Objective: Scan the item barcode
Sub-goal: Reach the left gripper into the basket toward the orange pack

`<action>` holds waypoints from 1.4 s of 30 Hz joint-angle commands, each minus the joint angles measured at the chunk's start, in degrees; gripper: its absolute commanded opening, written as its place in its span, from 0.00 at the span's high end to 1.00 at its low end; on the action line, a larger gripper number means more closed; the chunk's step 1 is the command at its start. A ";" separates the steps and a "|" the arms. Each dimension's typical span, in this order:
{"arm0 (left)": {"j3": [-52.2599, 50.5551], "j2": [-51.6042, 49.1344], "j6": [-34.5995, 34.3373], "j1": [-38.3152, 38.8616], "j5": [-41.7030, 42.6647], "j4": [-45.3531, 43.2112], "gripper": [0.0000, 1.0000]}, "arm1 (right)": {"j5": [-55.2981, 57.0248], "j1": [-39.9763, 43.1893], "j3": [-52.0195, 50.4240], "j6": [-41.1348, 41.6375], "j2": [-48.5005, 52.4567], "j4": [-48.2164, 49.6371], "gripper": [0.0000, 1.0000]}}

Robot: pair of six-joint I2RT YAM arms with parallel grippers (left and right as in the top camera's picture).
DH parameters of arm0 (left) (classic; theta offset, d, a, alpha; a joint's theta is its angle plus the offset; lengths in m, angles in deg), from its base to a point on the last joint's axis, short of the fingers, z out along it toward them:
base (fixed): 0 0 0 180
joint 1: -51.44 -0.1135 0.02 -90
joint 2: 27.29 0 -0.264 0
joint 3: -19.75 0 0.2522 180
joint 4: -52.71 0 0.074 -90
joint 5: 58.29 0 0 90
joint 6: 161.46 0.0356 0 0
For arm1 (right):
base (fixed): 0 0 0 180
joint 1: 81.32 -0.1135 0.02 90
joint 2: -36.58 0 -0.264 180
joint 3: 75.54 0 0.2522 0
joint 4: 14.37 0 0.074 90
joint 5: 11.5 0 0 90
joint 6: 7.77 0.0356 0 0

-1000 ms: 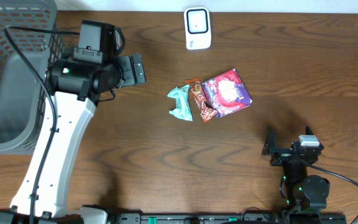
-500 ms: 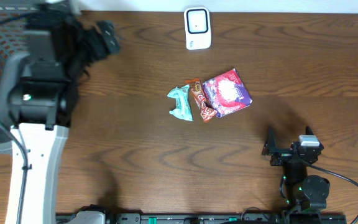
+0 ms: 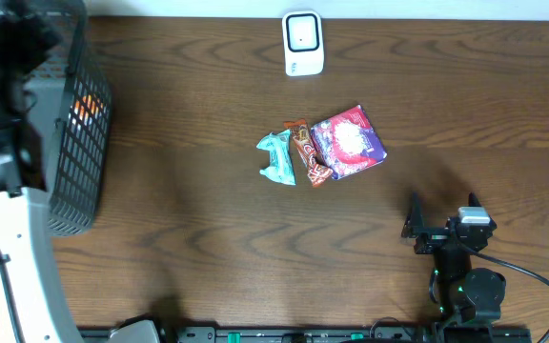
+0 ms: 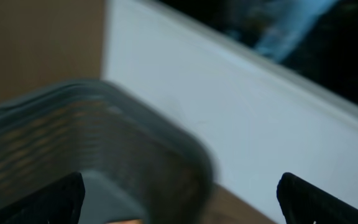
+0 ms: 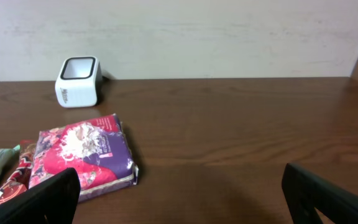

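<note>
Three items lie together mid-table: a teal packet, a brown-orange bar and a pink-purple packet. The white scanner stands at the far edge. My right gripper rests open near the front right, well short of the items. Its wrist view shows the pink-purple packet, the bar, the scanner and bare wood between the open right gripper's fingers. My left gripper is open and empty over the blurred basket rim. The left arm stands at the far left.
A grey mesh basket stands at the table's far left corner, with something orange showing through its mesh. A pale wall runs behind the table's far edge.
The left arm has swung from over the table, left of the items, out to the far left above the basket. The right arm and the items have not moved.
</note>
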 commanded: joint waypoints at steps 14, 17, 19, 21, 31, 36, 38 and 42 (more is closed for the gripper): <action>0.61 -7.32 -0.15 -17.68 -0.24 11.76 0.02 | -0.11 0.13 -0.09 0.79 -0.20 -0.24 0.01; 0.61 -7.58 -0.15 -17.70 0.20 12.70 0.02 | -0.11 0.13 -0.09 0.79 -0.20 -0.24 0.01; 0.61 -7.61 -0.11 -17.70 0.98 12.96 0.02 | -0.11 0.13 -0.09 0.79 -0.20 -0.24 0.01; 0.61 -7.74 -0.11 -17.70 2.40 12.31 0.02 | -0.11 0.13 -0.09 0.79 -0.20 -0.24 0.01; 0.61 -9.88 0.46 -17.70 5.18 11.26 0.02 | -0.11 0.13 -0.09 0.79 -0.20 -0.24 0.01; 0.61 -11.19 0.57 -17.70 10.80 11.23 0.02 | -0.11 0.13 -0.09 0.79 -0.20 -0.24 0.01; 0.61 -11.74 0.59 -17.68 10.75 11.26 0.02 | -0.11 0.13 -0.09 0.79 -0.20 -0.24 0.01; 0.59 -12.76 0.79 -17.70 10.75 11.37 0.01 | -0.11 0.13 -0.09 0.79 -0.20 -0.24 0.01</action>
